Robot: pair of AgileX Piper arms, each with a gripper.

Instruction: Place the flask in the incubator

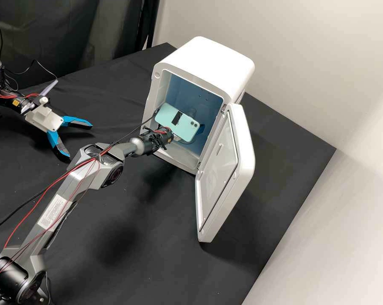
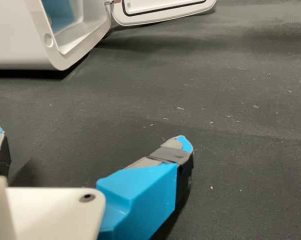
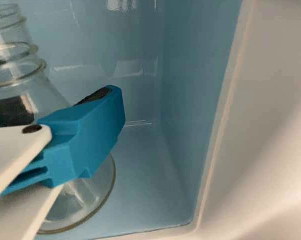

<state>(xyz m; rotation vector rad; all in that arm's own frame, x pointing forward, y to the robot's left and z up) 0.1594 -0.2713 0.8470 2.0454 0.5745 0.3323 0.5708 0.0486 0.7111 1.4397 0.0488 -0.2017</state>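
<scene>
The white incubator (image 1: 208, 63) stands on the black bench with its door (image 1: 231, 169) swung wide open, showing a light blue inside. My right arm goes in through the opening, its wrist (image 1: 155, 140) at the threshold. Inside, the clear glass flask (image 3: 20, 60) stands upright with its base on the blue floor (image 3: 145, 185). My right gripper (image 3: 55, 107) is shut on the flask, one blue finger (image 3: 90, 130) lying against its cone. My left gripper (image 1: 77, 140) hovers open and empty over the bench, left of the incubator.
A mint-green flat device (image 1: 178, 123) rides on the right wrist inside the opening. The incubator's side wall (image 3: 190, 100) is close beside the flask. The open door sticks out toward the bench's front right. Cables trail along the right arm. The bench edge (image 1: 284, 237) lies to the right.
</scene>
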